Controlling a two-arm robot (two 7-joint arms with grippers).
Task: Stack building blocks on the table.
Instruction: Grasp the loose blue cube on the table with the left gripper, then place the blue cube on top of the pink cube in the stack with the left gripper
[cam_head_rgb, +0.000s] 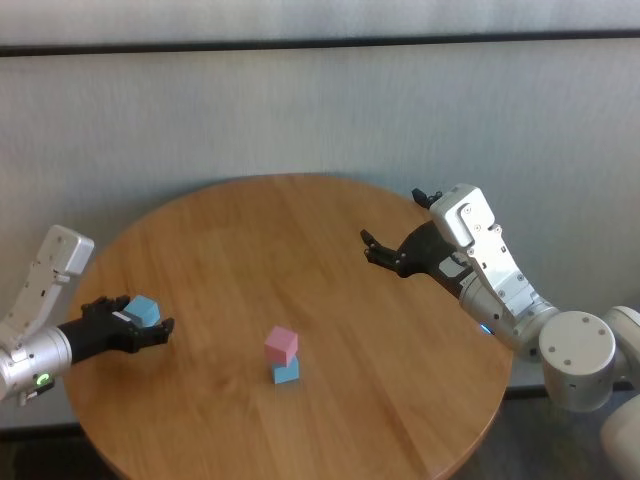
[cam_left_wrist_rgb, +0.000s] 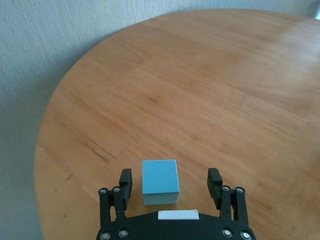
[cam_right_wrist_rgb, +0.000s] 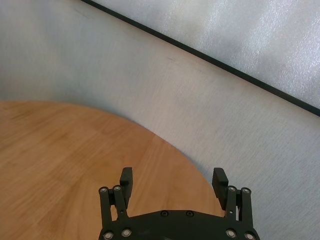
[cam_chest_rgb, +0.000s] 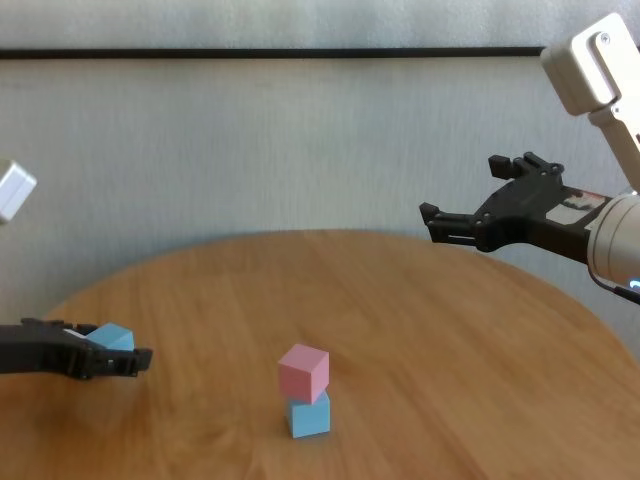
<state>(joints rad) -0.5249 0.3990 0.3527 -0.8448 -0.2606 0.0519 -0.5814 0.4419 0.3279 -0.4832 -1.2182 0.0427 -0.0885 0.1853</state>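
Note:
A pink block (cam_head_rgb: 282, 344) sits on a light blue block (cam_head_rgb: 286, 372) near the table's (cam_head_rgb: 300, 230) front middle, and the chest view shows the same pink block (cam_chest_rgb: 303, 372) slightly turned on the blue one (cam_chest_rgb: 309, 414). At the table's left edge lies a second light blue block (cam_left_wrist_rgb: 160, 181). My left gripper (cam_left_wrist_rgb: 170, 176) is low around it, open, with a gap on each side between the fingers (cam_left_wrist_rgb: 125, 179) and the block. My right gripper (cam_head_rgb: 392, 218) hangs open and empty above the table's far right edge.
A pale wall with a dark horizontal strip (cam_chest_rgb: 270, 52) runs behind the round table. Bare wood (cam_head_rgb: 250, 250) lies between the stack and both arms. The right arm's white forearm (cam_head_rgb: 490, 260) reaches in from the right.

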